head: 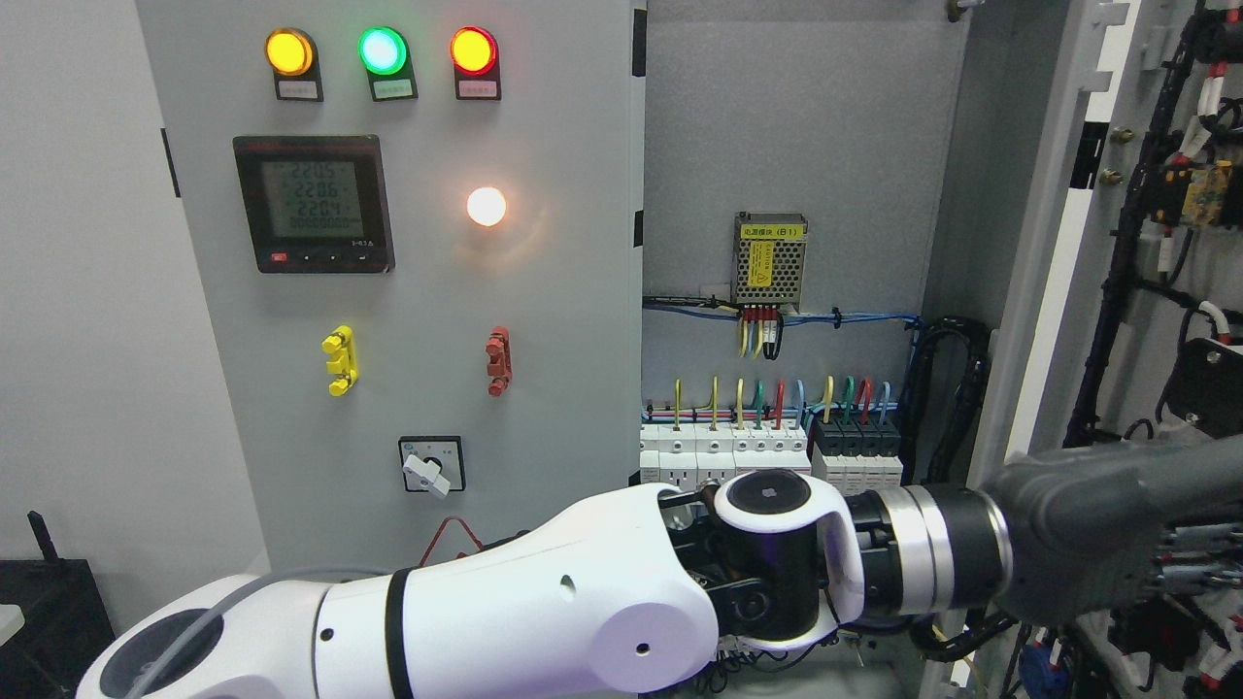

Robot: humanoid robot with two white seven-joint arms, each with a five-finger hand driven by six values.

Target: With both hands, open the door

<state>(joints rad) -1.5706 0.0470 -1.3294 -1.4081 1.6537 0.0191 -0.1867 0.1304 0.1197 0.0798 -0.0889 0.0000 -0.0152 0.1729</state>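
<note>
Your left hand, dark grey, reaches across to the open right door; whether its fingers grip cannot be told. The closed left door carries a meter reading 220.5, 220.6, 220.4. A yellow label inside ends "(B1)".

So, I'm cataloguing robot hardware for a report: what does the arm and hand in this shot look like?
The left arm has glossy white rounded shells with a black band, small round holes and a thin clear cable near the shoulder. Its wrist joint is a black core capped by a black disc, then silver and black rings. The left hand is matte dark grey, with metallic segmented fingers.
</note>
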